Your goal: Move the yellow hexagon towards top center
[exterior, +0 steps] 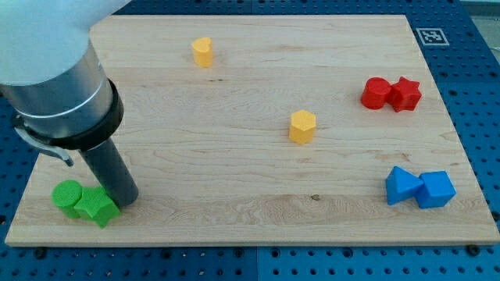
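The yellow hexagon (302,126) stands right of the board's middle. A second yellow block (202,51) stands near the view's top, left of centre; its shape is hard to make out. My tip (126,200) is at the lower left of the board, far to the left of the hexagon. It touches or nearly touches the right side of a green star-like block (96,207). A green round block (68,196) sits next to that block on its left.
A red round block (376,93) and a red star-like block (405,94) sit together at the upper right. Two blue blocks (401,186) (436,190) sit together at the lower right. The wooden board (250,226) lies on a blue perforated table.
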Motion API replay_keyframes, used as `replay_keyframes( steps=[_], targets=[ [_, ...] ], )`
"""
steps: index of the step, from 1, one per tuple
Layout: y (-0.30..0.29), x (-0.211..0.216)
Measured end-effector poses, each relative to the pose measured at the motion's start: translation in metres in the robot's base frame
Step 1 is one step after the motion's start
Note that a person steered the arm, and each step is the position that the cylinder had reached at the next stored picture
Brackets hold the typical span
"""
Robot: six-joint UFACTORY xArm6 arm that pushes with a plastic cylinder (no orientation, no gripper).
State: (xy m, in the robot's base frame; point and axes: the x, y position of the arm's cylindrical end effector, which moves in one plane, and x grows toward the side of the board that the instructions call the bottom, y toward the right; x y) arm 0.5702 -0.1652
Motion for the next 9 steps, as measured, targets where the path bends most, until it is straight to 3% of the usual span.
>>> replay_keyframes(
  steps=[1, 3, 6, 7, 8, 9],
  targets=[
    [0.005, 0.0],
    [0.068, -0.008],
    [0.068, -0.011],
    [0.093, -0.047],
    [0.152, -0.063],
    [0.16, -0.061]
  ],
)
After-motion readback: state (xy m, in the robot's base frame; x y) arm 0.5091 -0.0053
